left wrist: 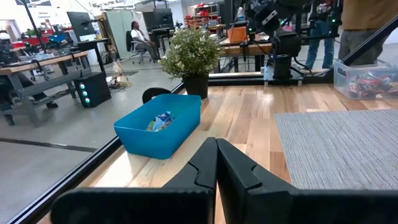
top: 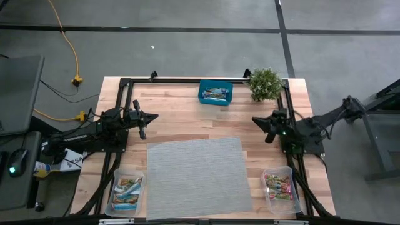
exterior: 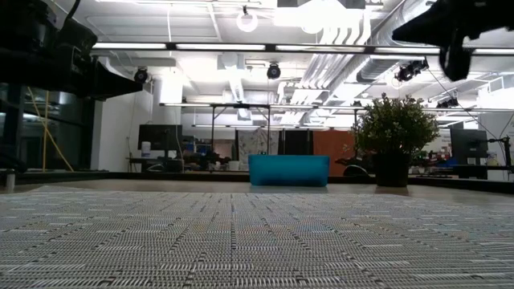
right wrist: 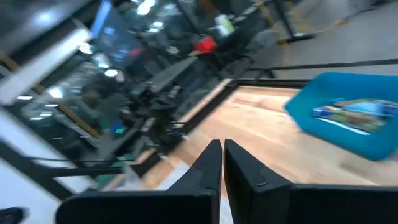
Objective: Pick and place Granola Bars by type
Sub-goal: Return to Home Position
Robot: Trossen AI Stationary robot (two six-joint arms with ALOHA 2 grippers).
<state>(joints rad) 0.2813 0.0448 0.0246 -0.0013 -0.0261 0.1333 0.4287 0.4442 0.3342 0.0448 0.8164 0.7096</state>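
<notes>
The pale wooden tabletop [top: 181,100] carried a grey woven rectangular mat [top: 197,172] at its centre. At the far edge stood a leafy potted plant [top: 265,83] near a teal plastic box [top: 200,94], where shiny-wrapped Granola Bars [top: 216,94] lay with their long axis along the box's length. Two clear tubs sat by the mat's near corners. The left tub [top: 128,171] held mostly light blue bars [top: 127,194] lying crosswise, and the right tub [top: 278,169] held red bars [top: 279,187] in a jumble. The left pincer [left wrist: 216,144] and right pincer [right wrist: 222,146] hung over the tabletop's sides, fingers pressed together, holding nothing.
</notes>
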